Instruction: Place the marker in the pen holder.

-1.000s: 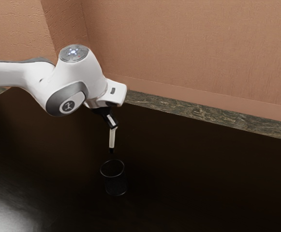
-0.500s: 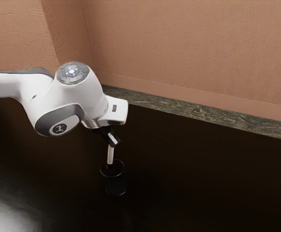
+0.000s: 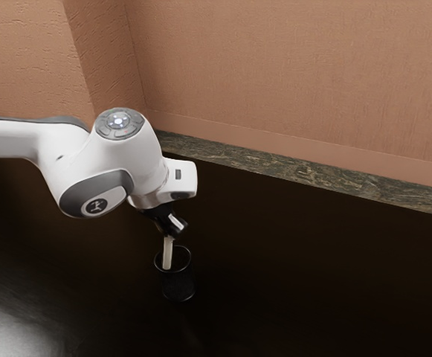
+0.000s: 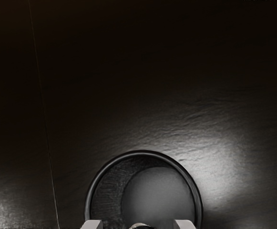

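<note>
The pincer (image 3: 172, 231) is opened wide, its fingers (image 4: 92, 224) set apart on either side of the marker (image 3: 168, 254), which is not gripped. Directly below the pincer, the marker is seen leaning inside the pen holder (image 3: 178, 287), its upper end near the fingertips. Whether the bottom has been reached cannot be told. Were the pincer withdrawn sideways rather than straight up, the marker could be snagged and the light holder toppled.

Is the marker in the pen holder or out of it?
Partly in: the marker dips through the mouth of the pen holder, its upper end above the rim. Whether it touches bottom, I cannot tell.
</note>
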Available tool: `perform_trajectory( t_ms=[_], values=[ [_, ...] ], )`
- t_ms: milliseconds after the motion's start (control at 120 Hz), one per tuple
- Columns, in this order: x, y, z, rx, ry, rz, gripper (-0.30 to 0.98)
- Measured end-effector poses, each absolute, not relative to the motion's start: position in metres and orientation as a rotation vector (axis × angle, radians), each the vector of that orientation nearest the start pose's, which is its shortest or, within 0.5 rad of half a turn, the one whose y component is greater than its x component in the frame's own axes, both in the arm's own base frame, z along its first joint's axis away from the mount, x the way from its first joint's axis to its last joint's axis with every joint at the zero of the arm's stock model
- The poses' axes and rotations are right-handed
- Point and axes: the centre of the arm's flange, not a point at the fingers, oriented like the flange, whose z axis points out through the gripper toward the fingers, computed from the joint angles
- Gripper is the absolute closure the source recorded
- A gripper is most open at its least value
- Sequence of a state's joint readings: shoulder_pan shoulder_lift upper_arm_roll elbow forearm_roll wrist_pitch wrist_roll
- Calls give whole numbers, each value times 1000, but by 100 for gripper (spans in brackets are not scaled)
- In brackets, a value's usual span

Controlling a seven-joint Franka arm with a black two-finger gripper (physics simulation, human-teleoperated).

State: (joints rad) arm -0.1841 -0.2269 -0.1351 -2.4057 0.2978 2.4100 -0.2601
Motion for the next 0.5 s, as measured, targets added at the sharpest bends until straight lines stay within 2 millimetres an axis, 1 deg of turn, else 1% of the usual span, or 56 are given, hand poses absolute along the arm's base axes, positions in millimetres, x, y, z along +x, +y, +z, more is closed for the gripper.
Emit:
perform_trajectory(
  t_ms=[75, 150, 200, 242, 300, 333, 383, 433, 458, 483, 500],
  values=[
    [458, -150, 424, -2915, 360, -427, 37],
    [459, -149, 431, -2919, 339, -448, 26],
    [462, -145, 444, -2922, 313, -487, 20],
    [470, -137, 461, -2927, 273, -536, 17],
    [489, -127, 502, -2928, 201, -646, 13],
    [498, -124, 531, -2924, 166, -691, 11],
    [513, -122, 586, -2930, 99, -744, 9],
    [523, -120, 638, -2942, 32, -750, 7],
    [526, -112, 663, -2957, -22, -740, 6],
    [527, -102, 682, -2968, -73, -719, 5],
    [526, -97, 690, -2973, -97, -698, 5]
  ],
)
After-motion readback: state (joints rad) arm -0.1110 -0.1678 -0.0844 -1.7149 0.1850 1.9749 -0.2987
